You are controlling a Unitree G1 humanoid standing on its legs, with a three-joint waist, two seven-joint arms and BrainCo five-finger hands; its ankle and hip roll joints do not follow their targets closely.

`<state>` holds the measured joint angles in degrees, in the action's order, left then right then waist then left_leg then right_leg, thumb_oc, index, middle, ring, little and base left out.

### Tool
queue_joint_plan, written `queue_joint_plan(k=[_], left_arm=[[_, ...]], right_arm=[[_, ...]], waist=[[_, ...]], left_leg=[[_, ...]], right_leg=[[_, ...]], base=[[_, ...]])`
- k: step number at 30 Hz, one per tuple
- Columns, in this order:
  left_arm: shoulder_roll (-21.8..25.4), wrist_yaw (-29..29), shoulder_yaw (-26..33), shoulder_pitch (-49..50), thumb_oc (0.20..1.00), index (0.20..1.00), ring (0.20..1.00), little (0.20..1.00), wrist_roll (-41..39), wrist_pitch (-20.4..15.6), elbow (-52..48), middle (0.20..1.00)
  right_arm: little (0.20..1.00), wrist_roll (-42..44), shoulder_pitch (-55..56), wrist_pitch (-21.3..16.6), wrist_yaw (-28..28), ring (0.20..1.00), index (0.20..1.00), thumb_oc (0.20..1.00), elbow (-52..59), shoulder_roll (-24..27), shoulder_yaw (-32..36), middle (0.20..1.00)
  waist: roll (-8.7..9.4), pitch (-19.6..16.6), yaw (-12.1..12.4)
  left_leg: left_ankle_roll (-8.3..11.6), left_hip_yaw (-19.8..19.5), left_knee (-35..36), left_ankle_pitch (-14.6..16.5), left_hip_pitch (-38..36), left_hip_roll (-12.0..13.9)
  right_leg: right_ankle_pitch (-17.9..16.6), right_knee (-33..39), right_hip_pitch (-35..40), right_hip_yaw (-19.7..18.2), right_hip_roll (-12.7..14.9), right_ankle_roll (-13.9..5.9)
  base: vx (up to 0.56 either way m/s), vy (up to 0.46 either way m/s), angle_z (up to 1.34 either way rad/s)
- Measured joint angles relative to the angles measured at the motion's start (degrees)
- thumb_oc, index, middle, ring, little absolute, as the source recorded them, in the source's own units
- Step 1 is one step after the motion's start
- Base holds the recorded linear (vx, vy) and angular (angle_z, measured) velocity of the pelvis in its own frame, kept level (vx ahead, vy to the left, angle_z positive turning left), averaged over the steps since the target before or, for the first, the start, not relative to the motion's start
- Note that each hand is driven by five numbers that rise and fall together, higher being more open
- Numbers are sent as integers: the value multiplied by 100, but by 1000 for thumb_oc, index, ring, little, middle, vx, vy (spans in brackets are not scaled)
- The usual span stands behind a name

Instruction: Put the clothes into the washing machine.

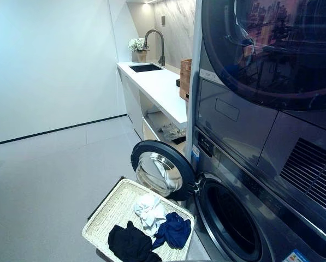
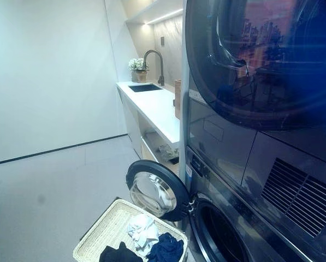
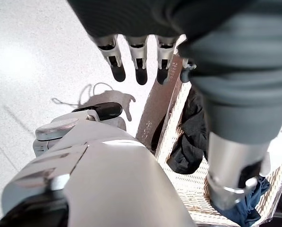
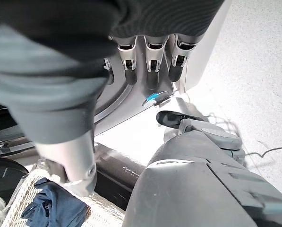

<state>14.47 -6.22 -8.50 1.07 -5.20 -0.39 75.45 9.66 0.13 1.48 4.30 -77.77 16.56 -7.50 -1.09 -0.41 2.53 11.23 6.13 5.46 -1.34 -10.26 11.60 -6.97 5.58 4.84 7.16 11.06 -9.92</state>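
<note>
Below, clothes [image 1: 146, 226] in basket [image 1: 105, 215], hands [image 3: 138, 56] apart.

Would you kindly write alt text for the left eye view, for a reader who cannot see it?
A white wicker basket holds black, white and navy clothes beside a front-loading washing machine whose round door stands open. Behind, a white counter has a sink and faucet.
</note>
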Motion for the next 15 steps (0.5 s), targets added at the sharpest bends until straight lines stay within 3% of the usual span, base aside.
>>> queue_joint_plan(k=[15], left_arm=[[0, -43, 6, 0, 1000, 1000, 1000, 1000, -3, -1, 0, 1000]], right_arm=[[1000, 0, 1, 0, 0, 1000, 1000, 1000, -1, 0, 1, 1000]], waist=[[19, -14, -2]], left_leg=[[0, 2, 0, 0, 0, 0]], right_leg=[[0, 0, -2, -1, -1, 0]], base=[[0, 0, 0]])
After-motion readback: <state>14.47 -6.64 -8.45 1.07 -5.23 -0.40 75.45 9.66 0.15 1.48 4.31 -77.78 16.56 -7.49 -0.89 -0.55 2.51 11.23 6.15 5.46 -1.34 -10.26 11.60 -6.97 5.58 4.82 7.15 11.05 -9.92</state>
